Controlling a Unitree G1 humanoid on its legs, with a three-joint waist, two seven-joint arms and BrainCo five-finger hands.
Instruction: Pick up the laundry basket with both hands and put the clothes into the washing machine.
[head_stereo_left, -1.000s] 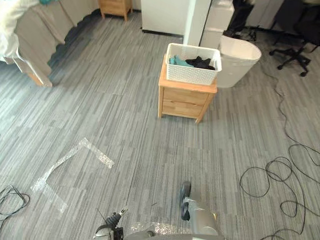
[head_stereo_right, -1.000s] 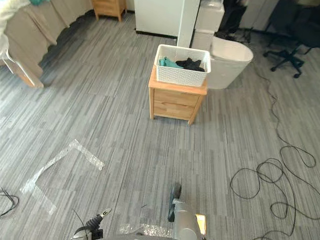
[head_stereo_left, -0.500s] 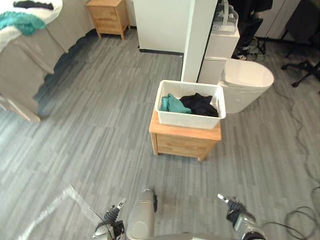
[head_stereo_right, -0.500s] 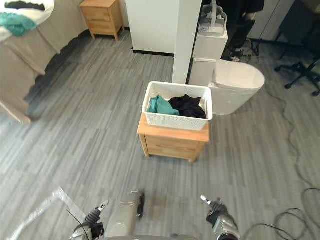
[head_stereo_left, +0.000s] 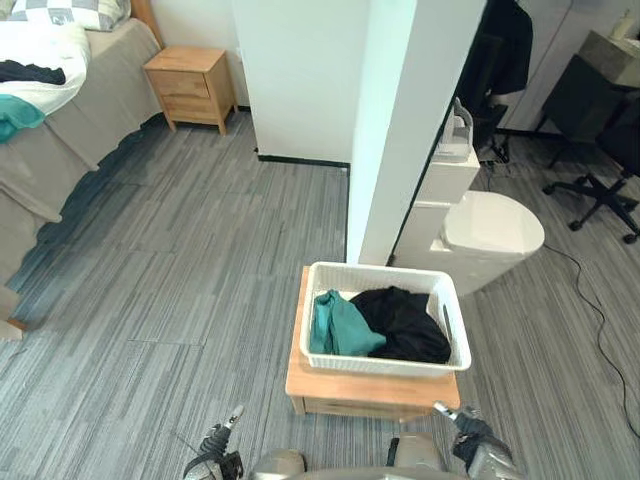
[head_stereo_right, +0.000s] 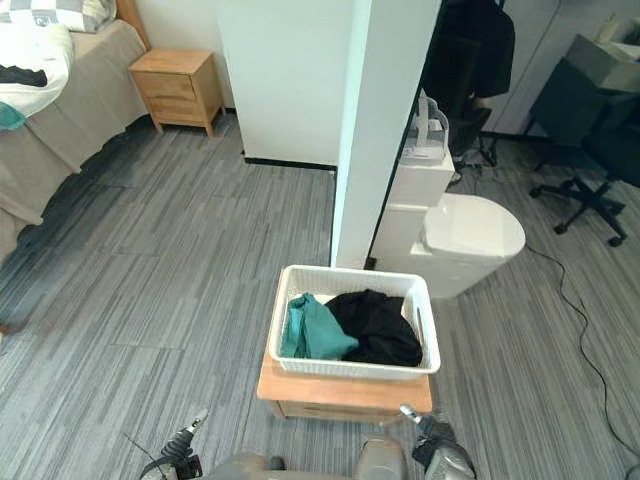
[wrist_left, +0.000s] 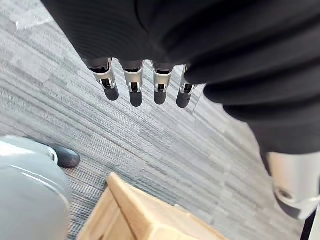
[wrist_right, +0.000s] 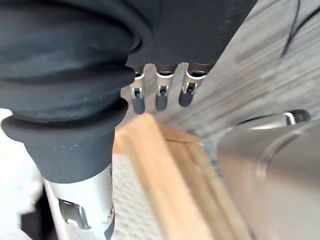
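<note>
- Low light-wood bench (head_stereo_left: 368, 394), just ahead of both hands: top largely hidden under the white perforated plastic laundry basket (head_stereo_left: 380, 364); base concealed.
- Teal cloth (head_stereo_left: 338, 328) and black cloth (head_stereo_left: 405, 325) in the basket: lower folds hidden behind its wall; garment types cannot be told.
- Right hand (wrist_right: 161, 95): the bench edge and basket mesh just past its fingertips are blurred.
- Left hand (wrist_left: 135, 90): the bench corner beyond its fingertips is cut by the picture's edge.
- Grey-covered bed (head_stereo_left: 45, 150), far to the left hand's outer side: cropped.
</note>
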